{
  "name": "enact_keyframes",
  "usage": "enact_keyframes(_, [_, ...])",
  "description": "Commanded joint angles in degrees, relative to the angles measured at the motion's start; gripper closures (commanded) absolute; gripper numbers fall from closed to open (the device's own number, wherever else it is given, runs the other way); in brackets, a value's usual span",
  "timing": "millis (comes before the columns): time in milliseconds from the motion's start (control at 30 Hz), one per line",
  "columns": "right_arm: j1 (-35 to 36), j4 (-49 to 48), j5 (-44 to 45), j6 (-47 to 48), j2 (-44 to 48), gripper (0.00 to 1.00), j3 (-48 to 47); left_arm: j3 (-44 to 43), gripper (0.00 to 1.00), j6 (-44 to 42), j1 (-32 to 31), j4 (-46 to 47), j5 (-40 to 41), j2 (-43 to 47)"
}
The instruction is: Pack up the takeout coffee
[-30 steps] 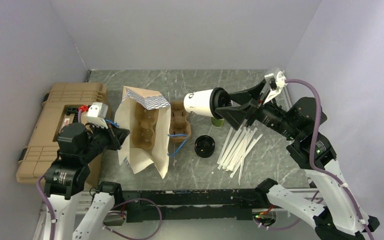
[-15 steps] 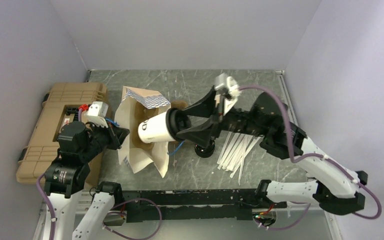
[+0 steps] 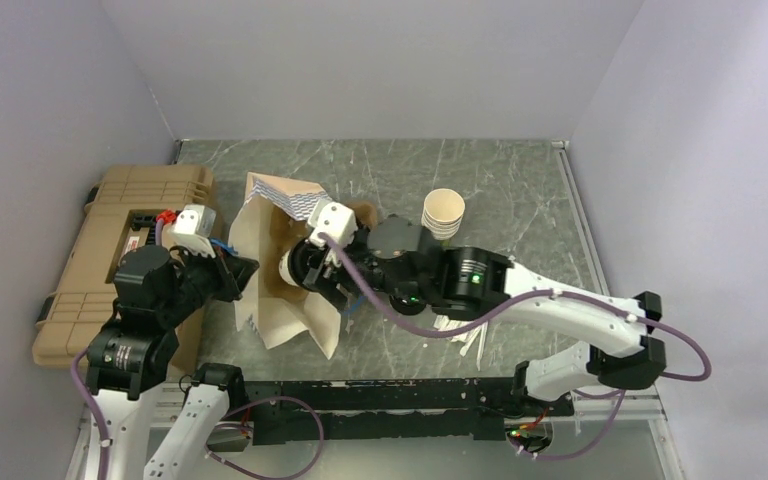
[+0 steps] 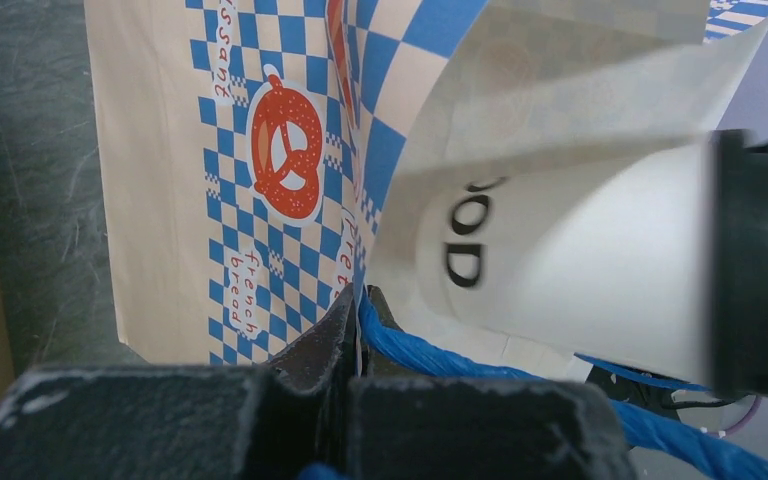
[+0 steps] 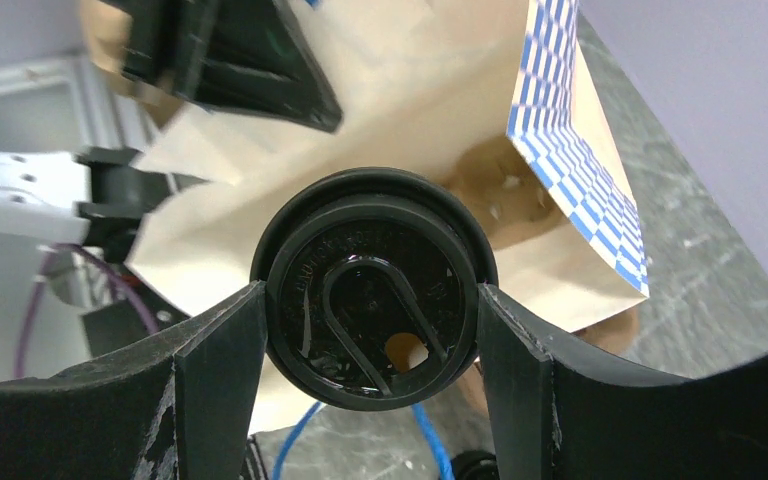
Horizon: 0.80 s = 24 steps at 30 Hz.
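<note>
The takeout coffee [image 3: 291,268], a pale cup with a black lid [image 5: 372,290], lies on its side at the mouth of the checkered paper bag [image 3: 282,315]. My right gripper [image 5: 370,296] is shut on it, one finger pressing each side of the lid. In the left wrist view the cup's wall [image 4: 580,270] with black letters pokes into the bag opening [image 4: 260,150]. My left gripper [image 4: 357,312] is shut on the bag's edge beside its blue rope handle [image 4: 450,352], and it holds that side up. A brown cardboard carrier [image 5: 500,180] shows inside the bag.
A stack of lidless paper cups [image 3: 444,213] stands behind my right arm. White stir sticks [image 3: 468,337] lie under that arm. A tan hard case [image 3: 100,260] sits at the table's left edge. The left arm's black fingers [image 5: 230,60] show beyond the bag.
My right arm has swung left and down, carrying the cup from the back right to the bag mouth. The cup stack behind it is now uncovered. The left gripper has not moved.
</note>
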<state>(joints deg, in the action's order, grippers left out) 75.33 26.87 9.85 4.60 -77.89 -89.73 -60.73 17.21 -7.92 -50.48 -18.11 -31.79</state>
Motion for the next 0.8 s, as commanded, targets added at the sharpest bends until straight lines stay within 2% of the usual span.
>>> enact_keyframes(0, [0.6, 1.2, 7.9, 2.9, -3.2, 0.68, -2.9, -1.9, 1.00, -0.7, -0.3, 1.2, 0.1, 1.3])
enact_keyframes(300, [0.7, -2.3, 8.7, 3.2, -11.2, 0.68, -3.2, -1.4, 1.00, -0.3, -0.3, 1.3, -0.2, 2.1])
enact_keyframes(767, [0.6, -9.3, 3.4, 0.9, -18.1, 0.69, -1.1, -1.2, 1.00, -0.4, -0.3, 1.3, -0.2, 2.1])
